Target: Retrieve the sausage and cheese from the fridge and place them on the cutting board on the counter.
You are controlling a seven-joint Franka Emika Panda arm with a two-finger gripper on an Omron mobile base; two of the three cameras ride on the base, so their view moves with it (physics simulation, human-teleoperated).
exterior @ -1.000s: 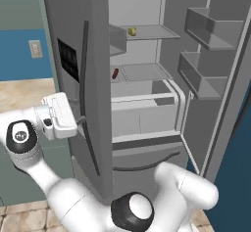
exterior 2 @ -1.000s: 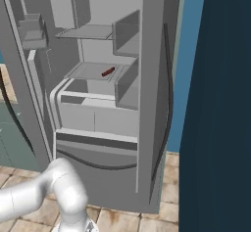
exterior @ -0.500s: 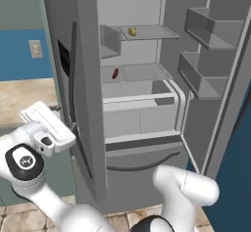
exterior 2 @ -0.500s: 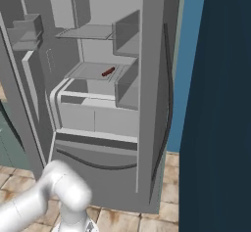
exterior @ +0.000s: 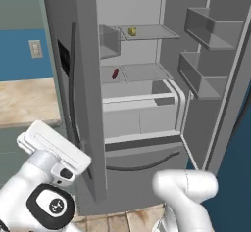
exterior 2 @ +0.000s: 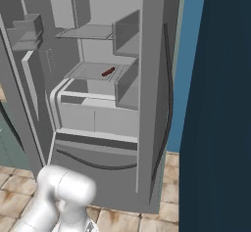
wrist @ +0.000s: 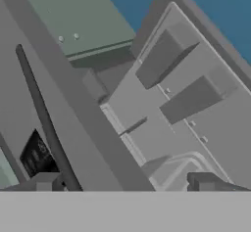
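The grey fridge (exterior: 88,104) stands with its right door swung open and its left door open too. On the upper shelf sits the small yellow cheese (exterior: 132,31). One shelf lower lies the dark red sausage (exterior: 114,73), also seen from the other side (exterior 2: 108,72). My white hand (exterior: 53,150) hangs low in front of the open left door, well below and left of both foods. My gripper (wrist: 126,182) is open, its fingertips (wrist: 46,181) wide apart and holding nothing. A strip of beige counter (exterior: 24,101) runs left of the fridge. The cutting board is out of view.
The right door (exterior: 215,79) carries two bins and juts toward me on the right. A clear drawer (exterior: 139,113) sits under the sausage shelf, with the bottom drawer (exterior: 142,162) below. The dark bar handle (wrist: 44,123) and black dispenser panel (wrist: 37,155) lie close ahead.
My hand has dropped lower in front of the left fridge door, and the arm has folded down toward the base. The foods have not moved.
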